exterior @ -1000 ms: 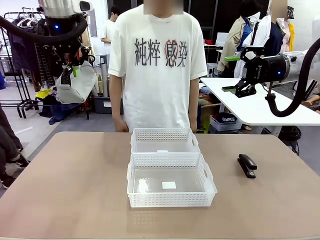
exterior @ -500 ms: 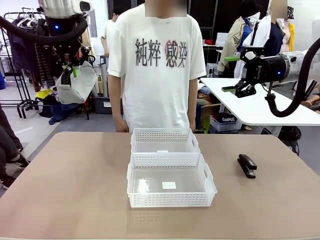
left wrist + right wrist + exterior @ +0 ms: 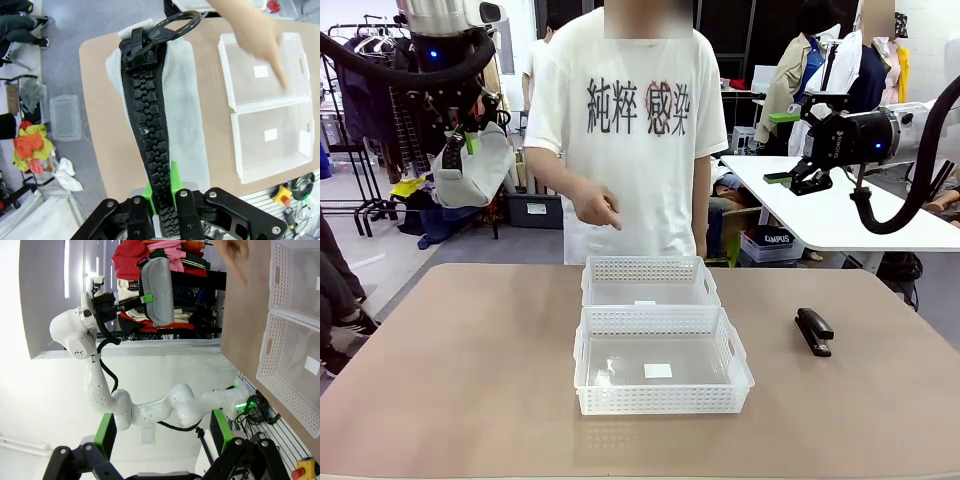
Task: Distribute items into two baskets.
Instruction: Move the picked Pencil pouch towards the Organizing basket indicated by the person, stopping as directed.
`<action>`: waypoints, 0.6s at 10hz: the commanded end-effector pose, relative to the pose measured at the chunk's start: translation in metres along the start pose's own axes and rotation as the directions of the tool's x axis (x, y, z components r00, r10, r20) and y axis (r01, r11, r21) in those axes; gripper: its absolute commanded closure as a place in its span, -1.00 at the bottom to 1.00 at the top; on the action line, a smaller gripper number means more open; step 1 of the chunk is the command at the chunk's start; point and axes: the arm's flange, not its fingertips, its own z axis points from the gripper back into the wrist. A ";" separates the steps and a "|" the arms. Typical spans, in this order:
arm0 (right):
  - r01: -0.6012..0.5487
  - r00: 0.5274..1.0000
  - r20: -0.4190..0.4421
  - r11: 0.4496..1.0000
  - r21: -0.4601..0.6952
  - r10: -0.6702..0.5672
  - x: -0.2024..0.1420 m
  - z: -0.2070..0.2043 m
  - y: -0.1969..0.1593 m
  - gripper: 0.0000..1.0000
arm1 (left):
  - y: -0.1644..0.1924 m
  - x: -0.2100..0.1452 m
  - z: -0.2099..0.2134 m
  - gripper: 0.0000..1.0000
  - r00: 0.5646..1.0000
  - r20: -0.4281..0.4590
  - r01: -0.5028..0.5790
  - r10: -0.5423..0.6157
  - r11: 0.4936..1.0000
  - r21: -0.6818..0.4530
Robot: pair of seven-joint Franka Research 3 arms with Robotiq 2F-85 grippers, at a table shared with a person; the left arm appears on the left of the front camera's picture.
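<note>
We hold the grey pouch (image 3: 472, 178) high in our left end effector (image 3: 460, 148); our right end effector (image 3: 780, 148) is open. Bare tabletop (image 3: 450, 380) rings the baskets (image 3: 660, 400).

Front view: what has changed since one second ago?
The person's hand rose from the side and now points toward the baskets. The left gripper stays shut on the grey pouch; the right gripper stays open; the stapler and baskets are unmoved.
</note>
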 end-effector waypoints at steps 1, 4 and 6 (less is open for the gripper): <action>0.004 1.000 0.001 1.000 0.000 -0.004 -0.001 0.000 0.002 -1.00 | 0.001 -0.001 0.002 1.00 1.000 0.003 -0.002 0.002 1.000 0.001; 0.004 1.000 0.001 1.000 0.000 -0.004 -0.001 0.000 0.002 -1.00 | 0.001 -0.001 0.002 1.00 1.000 0.003 -0.002 0.002 1.000 0.001; 0.004 1.000 0.001 1.000 0.000 -0.004 -0.001 0.000 0.002 -1.00 | 0.001 -0.001 0.002 1.00 1.000 0.003 -0.002 0.002 1.000 0.001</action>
